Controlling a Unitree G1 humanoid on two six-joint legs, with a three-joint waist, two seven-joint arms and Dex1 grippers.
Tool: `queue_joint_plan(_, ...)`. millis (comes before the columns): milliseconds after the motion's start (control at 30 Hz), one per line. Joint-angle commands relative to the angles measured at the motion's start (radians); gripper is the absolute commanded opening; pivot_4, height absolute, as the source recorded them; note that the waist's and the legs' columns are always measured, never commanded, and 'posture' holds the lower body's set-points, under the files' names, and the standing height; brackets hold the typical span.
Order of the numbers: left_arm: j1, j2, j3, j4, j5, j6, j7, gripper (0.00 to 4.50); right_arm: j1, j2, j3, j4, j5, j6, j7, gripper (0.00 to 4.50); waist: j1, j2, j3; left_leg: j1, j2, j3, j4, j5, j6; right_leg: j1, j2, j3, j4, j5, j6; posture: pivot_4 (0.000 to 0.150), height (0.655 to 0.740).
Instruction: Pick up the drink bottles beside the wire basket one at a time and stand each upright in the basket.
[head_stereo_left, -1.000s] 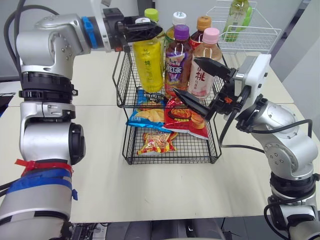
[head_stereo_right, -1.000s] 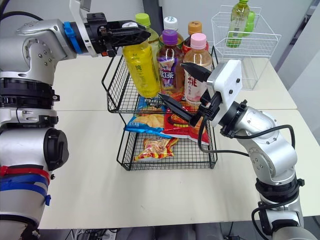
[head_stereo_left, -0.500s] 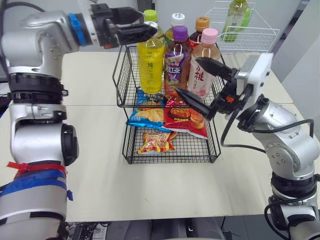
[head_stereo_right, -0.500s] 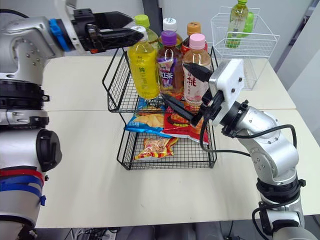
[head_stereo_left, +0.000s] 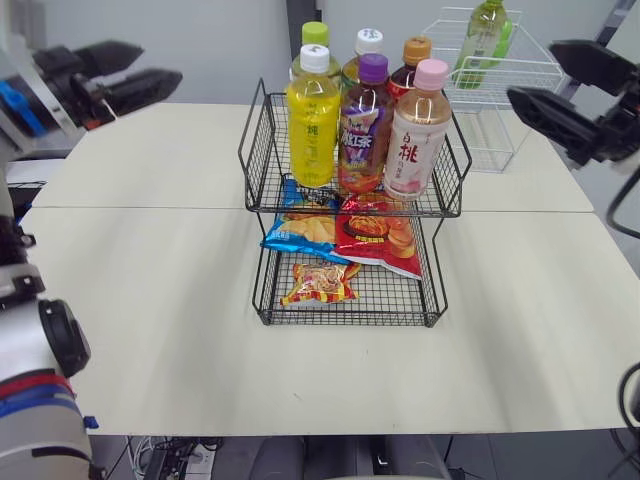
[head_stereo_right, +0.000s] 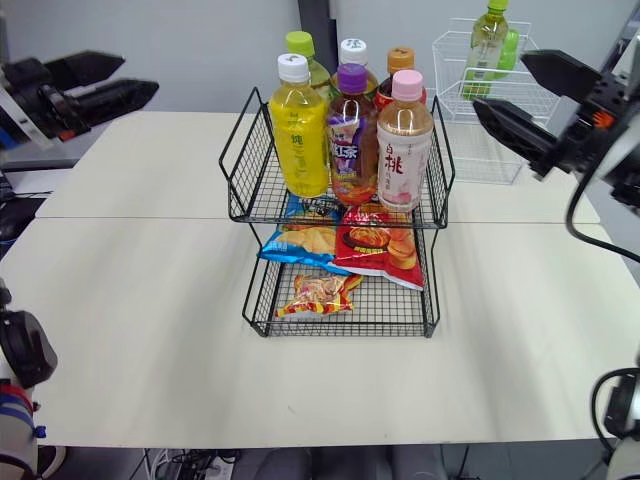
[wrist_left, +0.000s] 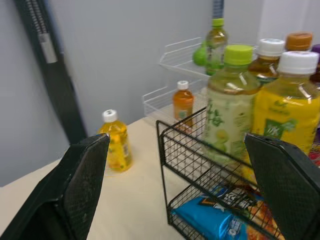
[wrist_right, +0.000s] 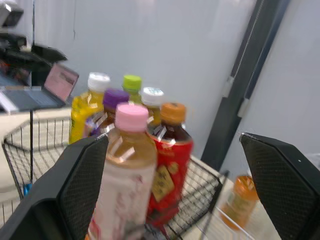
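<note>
Table is lying bare all along its L side, from the front edge to the back, w/ a seam running across it. L gripper is hanging above the far-L part, fingers spread wide and gripping nothing. Plenty of free room is lying btwn it and the wire basket, which is sitting ctr-table, well apart from both arms. The front strip of table is lying bare too, and so is the R side out to its edge. R gripper is hovering high at far R, in front of the white rack, fingers likewise splayed and carrying nothing.

The wire basket is carrying 2 tiers. Its top tier is holding 6 drink bottles, all standing upright in 2 rows of 3, crowding close together.
- Front row, L to R: yellow bottle w/ white cap, purple-cap bottle, pink-cap bottle.
- Back row, L to R: green-cap bottle, white-cap bottle, orange-cap bottle.

The lower tier is holding 3 snack bags. The blue bag is leaning at L and the red bag is lying just beside it at R. The small yellow-red bag is lying on the btm grid in front.

The white rack at back R is carrying 1 green bottle up top. In the L wrist view 2 more are standing further back. The small yellow bottle is standing on the table. The small orange bottle is standing at the rack's foot; can't tell whether it's inside.
</note>
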Motion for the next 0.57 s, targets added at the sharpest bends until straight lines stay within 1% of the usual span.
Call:
queue_joint_plan(33, 0.140, 0.024, 0.047, -0.047, 0.022, -0.077, 0.034, 4.46, 0.086, -0.039, 0.007, 0.155, -0.137, -0.183, 0.119, 4.50, -0.001, 0.000, 0.000, 0.000, 0.000, 0.001, 0.000, 0.000, 0.000, 0.000, 0.000, 0.000, 0.000, 0.000, 0.000, 0.150, 0.7400)
queue_joint_plan(167, 0.349, -0.008, 0.076, -0.047, 0.069, -0.201, 0.130, 4.46, 0.210, -0.032, 0.051, 0.363, -0.269, -0.388, 0.218, 4.50, -0.005, 0.000, 0.000, 0.002, 0.001, 0.002, 0.001, 0.000, 0.000, -0.001, 0.000, 0.002, 0.002, 0.000, 0.000, 0.150, 0.7400)
queue_joint_plan(333, 0.483, -0.065, 0.082, 0.007, 0.107, -0.346, 0.220, 4.46, 0.230, 0.007, 0.085, 0.534, -0.336, -0.516, 0.259, 4.50, -0.008, 0.001, 0.000, 0.002, 0.001, 0.003, 0.003, 0.000, 0.000, -0.001, 0.000, 0.003, 0.003, 0.000, 0.000, 0.150, 0.7400)
queue_joint_plan(400, 0.519, -0.080, 0.071, 0.021, 0.117, -0.383, 0.237, 4.46, 0.230, 0.019, 0.094, 0.567, -0.348, -0.533, 0.261, 4.50, -0.008, 0.001, 0.000, 0.003, 0.001, 0.004, 0.003, 0.000, 0.000, 0.000, 0.000, 0.004, 0.003, 0.000, 0.000, 0.150, 0.7400)
queue_joint_plan(567, 0.541, -0.087, 0.074, 0.037, 0.109, -0.413, 0.248, 4.46, 0.214, 0.038, 0.100, 0.602, -0.366, -0.551, 0.267, 4.50, -0.007, 0.001, 0.000, 0.003, 0.001, 0.004, 0.003, 0.000, 0.000, 0.000, 0.000, 0.004, 0.003, 0.000, 0.000, 0.150, 0.7400)
